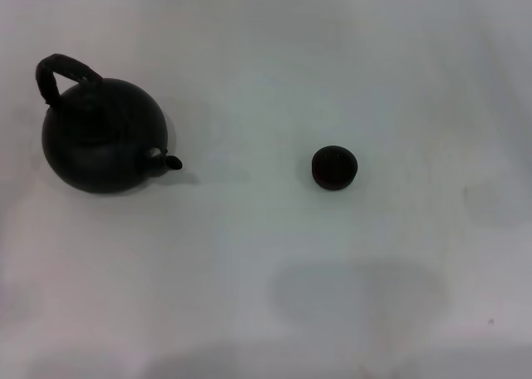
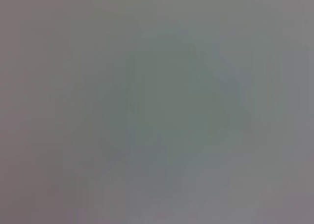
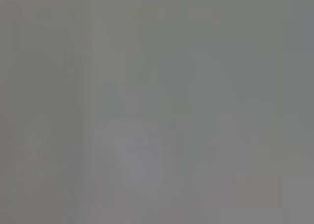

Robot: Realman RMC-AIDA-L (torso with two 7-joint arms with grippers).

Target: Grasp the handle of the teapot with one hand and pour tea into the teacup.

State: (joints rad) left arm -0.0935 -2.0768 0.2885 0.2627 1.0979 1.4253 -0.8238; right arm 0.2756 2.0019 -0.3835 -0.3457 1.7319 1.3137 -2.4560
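The matte black teapot (image 1: 101,138) stands upright on the white table at the left of the head view, its short spout (image 1: 169,161) pointing right. Its dark wrapped handle (image 1: 62,76) arches up over the pot's far left side. The small dark teacup (image 1: 334,167) sits alone to the right of the pot, well apart from it. Neither gripper appears in the head view, and both wrist views show only a plain grey surface.
The white table (image 1: 266,296) spreads around both objects. Soft shadows lie on it near the front edge and at the right.
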